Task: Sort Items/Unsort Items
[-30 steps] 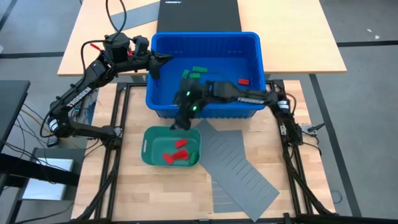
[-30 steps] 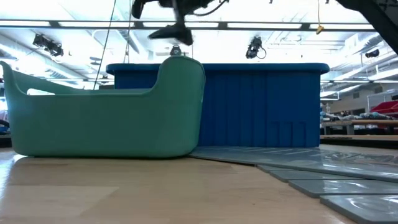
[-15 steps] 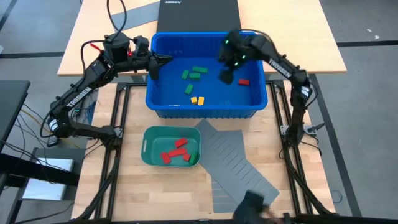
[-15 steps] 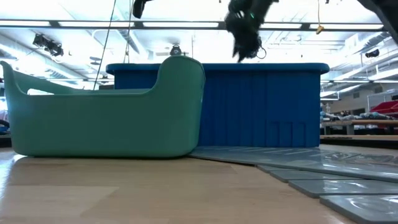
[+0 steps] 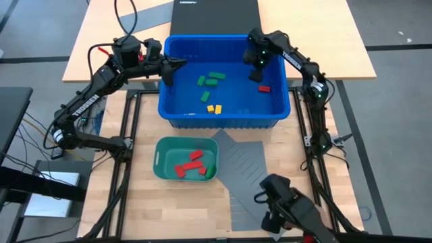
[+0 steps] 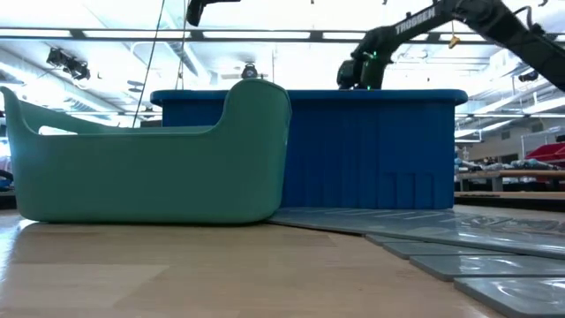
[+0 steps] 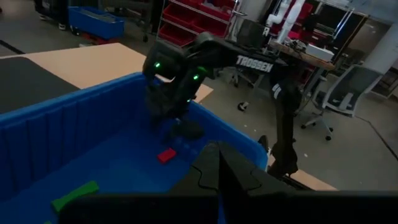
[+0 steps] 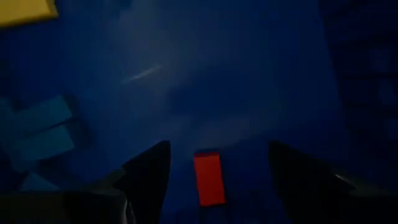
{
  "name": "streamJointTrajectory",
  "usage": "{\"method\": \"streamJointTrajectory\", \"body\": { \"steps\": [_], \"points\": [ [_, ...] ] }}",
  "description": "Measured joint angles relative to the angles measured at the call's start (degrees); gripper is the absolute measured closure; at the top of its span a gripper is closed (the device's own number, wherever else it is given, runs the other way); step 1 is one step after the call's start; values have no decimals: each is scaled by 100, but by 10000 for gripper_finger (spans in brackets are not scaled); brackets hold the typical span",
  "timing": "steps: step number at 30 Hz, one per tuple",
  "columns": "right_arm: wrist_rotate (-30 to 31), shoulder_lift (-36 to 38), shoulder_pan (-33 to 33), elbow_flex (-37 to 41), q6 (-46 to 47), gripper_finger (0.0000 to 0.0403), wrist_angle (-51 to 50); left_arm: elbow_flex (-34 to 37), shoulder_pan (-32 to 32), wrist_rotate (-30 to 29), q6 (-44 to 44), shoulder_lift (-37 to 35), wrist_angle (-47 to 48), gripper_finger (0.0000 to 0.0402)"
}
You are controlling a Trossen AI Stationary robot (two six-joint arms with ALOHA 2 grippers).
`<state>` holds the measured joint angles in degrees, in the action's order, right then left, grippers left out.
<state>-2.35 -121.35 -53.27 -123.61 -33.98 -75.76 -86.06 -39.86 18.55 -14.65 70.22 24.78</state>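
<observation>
- The low view hides every block: the teal tray (image 6: 150,159) and the blue bin (image 6: 371,146) show only their outer walls.
- "TROSSEN" can be read on both arms.
- The right gripper (image 8: 211,163) hangs over the bin's right end with fingers spread apart, a red block (image 8: 209,179) lying between them on the bin floor.
- The left gripper (image 5: 177,65) waits at the bin's left rim, fingers together.
- Green blocks (image 5: 210,79) and yellow blocks (image 5: 214,108) lie mid-bin; more red blocks (image 5: 190,164) lie in the tray.

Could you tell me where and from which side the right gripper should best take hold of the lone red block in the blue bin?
Probably from straight above, across its two long sides: the red block lies flat on the bin floor, and the right gripper stands open over it.
</observation>
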Motion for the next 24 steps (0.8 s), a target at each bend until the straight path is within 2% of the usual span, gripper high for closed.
{"method": "streamJointTrajectory", "body": {
  "steps": [5, 11, 15, 24],
  "points": [
    [104, -294, -121, 0, -392, 136, 15, 0, 0, -2, 25, 0, 42, 396],
    [-37, -535, -397, 25, -328, 136, -113, 0, 0, -6, 91, 25, 55, 396],
    [163, -528, -560, 221, -519, 139, -133, 2, -2, -9, 126, 39, 191, 395],
    [131, -522, -598, 1044, -853, 140, -23, 2, -4, -7, 246, 39, 663, 395]
  ]
}}
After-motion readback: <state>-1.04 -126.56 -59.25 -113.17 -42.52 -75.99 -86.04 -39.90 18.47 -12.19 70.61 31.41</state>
